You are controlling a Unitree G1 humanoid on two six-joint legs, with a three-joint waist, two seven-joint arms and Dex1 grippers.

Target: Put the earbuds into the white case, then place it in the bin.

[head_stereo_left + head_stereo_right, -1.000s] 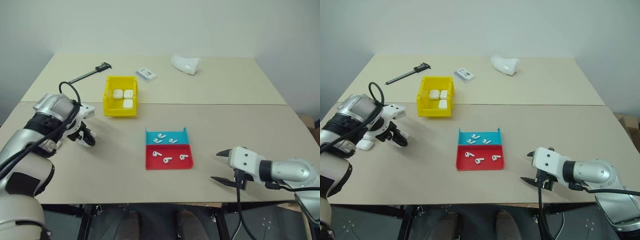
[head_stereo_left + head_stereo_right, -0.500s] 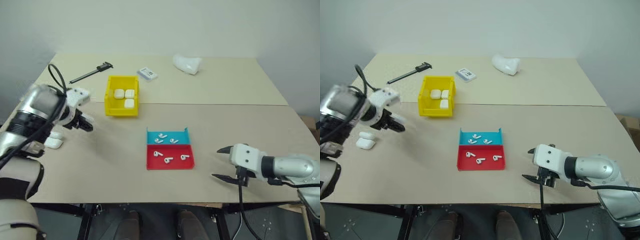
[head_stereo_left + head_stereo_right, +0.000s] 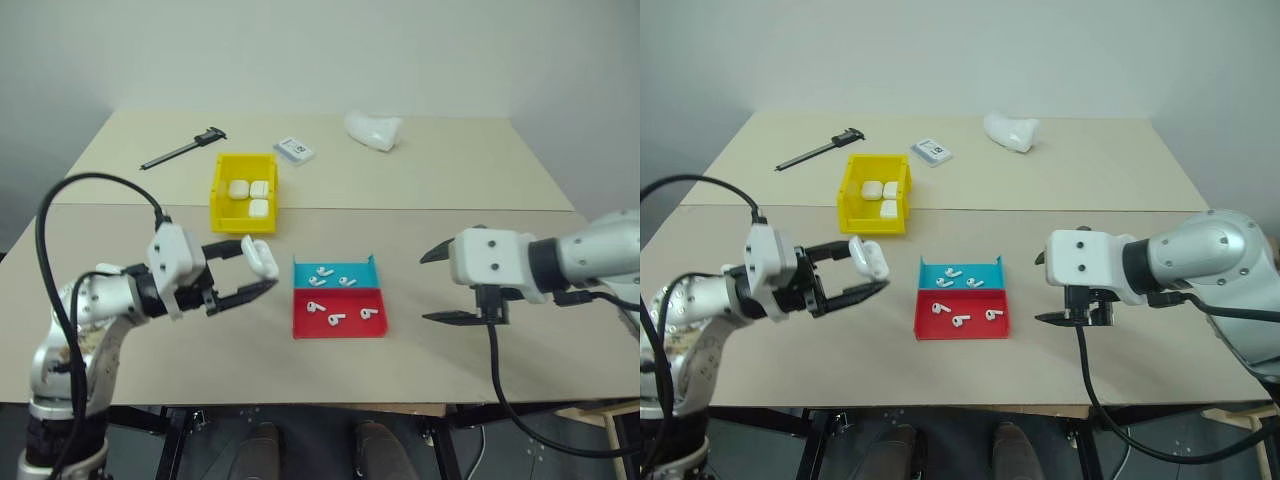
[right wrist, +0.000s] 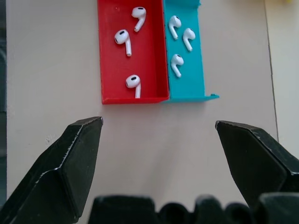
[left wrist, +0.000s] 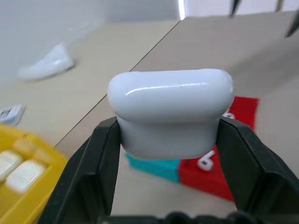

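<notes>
Had the white case (image 5: 170, 112) clamped in the left gripper (image 3: 250, 272), right gripper (image 3: 438, 286) spread wide just short of the earbuds (image 4: 132, 82). Probably best keeping the case level.

Bare table (image 3: 470, 390) lies around the tray (image 3: 338, 298).

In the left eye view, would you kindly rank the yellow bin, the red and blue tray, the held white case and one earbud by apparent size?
1. Red and blue tray
2. Yellow bin, close to the tray
3. White case, raised nearer the camera, so unsure
4. Earbud
</notes>
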